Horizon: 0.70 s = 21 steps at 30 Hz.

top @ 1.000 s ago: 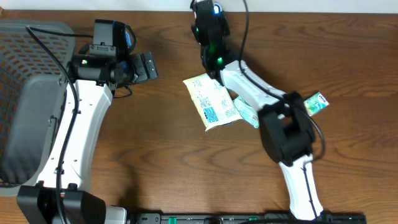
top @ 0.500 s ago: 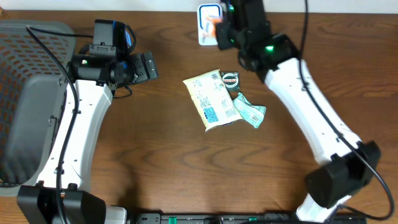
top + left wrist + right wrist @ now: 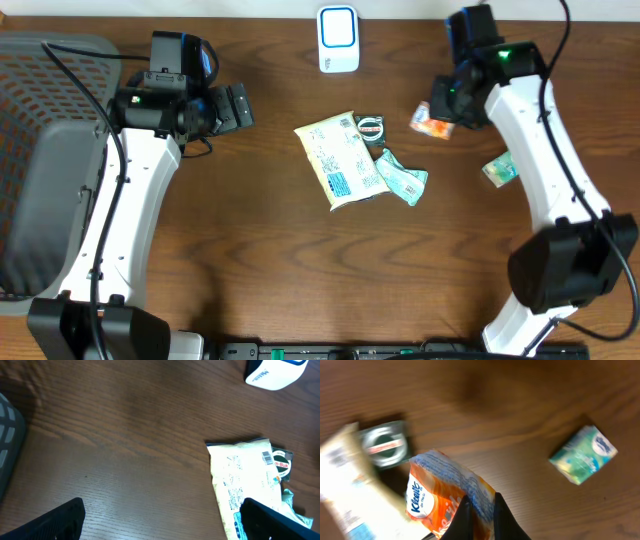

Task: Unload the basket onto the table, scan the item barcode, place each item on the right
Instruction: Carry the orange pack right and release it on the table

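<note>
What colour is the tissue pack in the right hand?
The pack is orange, white and blue; clearest from the right wrist.

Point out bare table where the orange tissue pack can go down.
Bare wood lies between the left gripper and the cream packet, and on the robot's side of that packet, between both arms. Crowded: cream packet, round tin and green packet bunched together.
</note>
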Available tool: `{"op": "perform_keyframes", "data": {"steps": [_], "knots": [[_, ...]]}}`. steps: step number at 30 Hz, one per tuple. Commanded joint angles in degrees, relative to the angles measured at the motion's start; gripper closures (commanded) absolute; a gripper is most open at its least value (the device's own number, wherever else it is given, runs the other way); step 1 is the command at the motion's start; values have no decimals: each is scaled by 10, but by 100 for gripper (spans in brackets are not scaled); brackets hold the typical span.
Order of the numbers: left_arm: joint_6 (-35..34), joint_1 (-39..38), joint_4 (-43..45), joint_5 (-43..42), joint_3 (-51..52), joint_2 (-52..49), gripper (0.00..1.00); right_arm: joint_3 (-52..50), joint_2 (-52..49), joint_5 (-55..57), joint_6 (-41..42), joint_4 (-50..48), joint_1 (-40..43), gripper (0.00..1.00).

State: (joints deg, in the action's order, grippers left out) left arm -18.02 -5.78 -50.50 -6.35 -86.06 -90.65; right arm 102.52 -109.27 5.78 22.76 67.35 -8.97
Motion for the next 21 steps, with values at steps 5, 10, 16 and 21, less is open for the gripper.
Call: {"op": "perform_keyframes", "data": {"steps": [5, 10, 16, 21], "knots": [[2, 0, 0, -5, -4, -4, 2, -65, -54, -2, 21, -38, 87, 99], [2, 0, 0, -5, -4, -4, 2, -101, -64, -2, 34, -54, 150, 99], [2, 0, 0, -5, -4, -4, 2, -104, -61, -62, 23, -45, 191, 46], [1, 0, 0, -5, -4, -4, 2, -89, -55, -218, -80, -37, 208, 38]]}}
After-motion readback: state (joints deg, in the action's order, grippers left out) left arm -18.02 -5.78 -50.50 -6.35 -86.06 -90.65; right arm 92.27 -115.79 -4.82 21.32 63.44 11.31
